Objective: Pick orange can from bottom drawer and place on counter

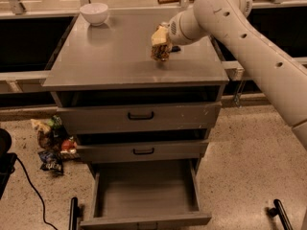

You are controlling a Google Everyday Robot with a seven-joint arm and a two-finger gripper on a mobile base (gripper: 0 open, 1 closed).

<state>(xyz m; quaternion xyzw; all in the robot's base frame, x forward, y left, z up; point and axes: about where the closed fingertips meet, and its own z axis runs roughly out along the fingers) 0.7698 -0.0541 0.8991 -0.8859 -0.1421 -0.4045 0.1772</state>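
Note:
The orange can (161, 52) is a mottled gold-brown can held in my gripper (160, 41) over the right middle of the grey counter (115, 61). The gripper is shut on the can's top, and the can's base is at or just above the counter surface; I cannot tell whether it touches. The bottom drawer (144, 193) is pulled open below the two shallower drawers, and its grey floor is bare.
A white bowl (94, 13) stands at the counter's back left corner. Snack packets (50, 143) lie on the floor left of the cabinet, with a black cable near them. My white arm (249, 42) reaches in from the right.

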